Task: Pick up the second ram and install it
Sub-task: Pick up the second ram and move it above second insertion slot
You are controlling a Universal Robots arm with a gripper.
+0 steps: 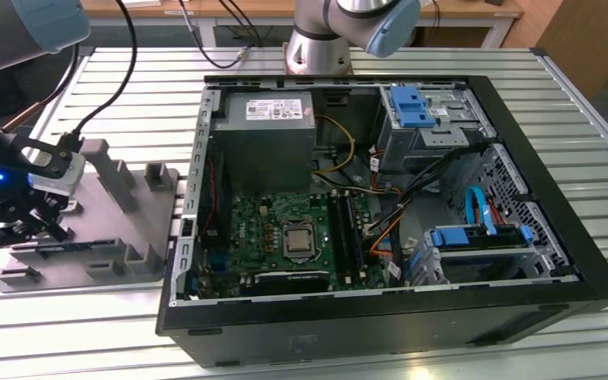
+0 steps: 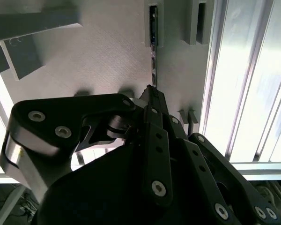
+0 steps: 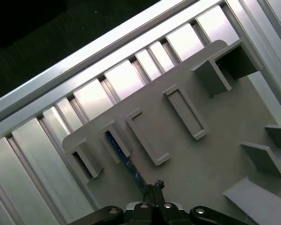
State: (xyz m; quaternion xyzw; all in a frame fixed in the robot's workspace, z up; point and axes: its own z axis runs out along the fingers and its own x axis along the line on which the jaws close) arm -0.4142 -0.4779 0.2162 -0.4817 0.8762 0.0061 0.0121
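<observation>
1. The surface (image 1: 557, 87) is slatted metal. It carries an open computer case (image 1: 389, 336) and, towards the exterior view's left, a grey tray (image 1: 114, 237). The two stand just beside each other, so any travel between them looks short.

2. Inside the case lies the green board (image 1: 251, 229). Its long black sockets (image 1: 341, 229) run beside the processor. The pictures do not show whether either socket is filled.

3. The gripper (image 1: 17, 226) is low over the tray, well apart from the case. The step in hand therefore reads as taking hold at the tray, not fitting at the board.

4. The memory stick (image 2: 153, 70) stands on edge in the tray, held between short ribs, as the first wrist view (image 3: 126, 161) also shows. It appears seated there, not lifted.

5. In both wrist views the jaws are drawn narrow. Their tips meet near the middle of the stick and seem to pinch its thin faces.

6. Doing this well probably depends on three things:
   - The grip sits near the middle, but the stick could still tilt. A straight pull in line with the ribs should stop it binding.
   - The pinch needs to be firm on the flat faces, since a thin board slips easily.
   - The stick should stay square to the jaws, because a skewed hold would likely be hard to line up with a narrow socket.
</observation>
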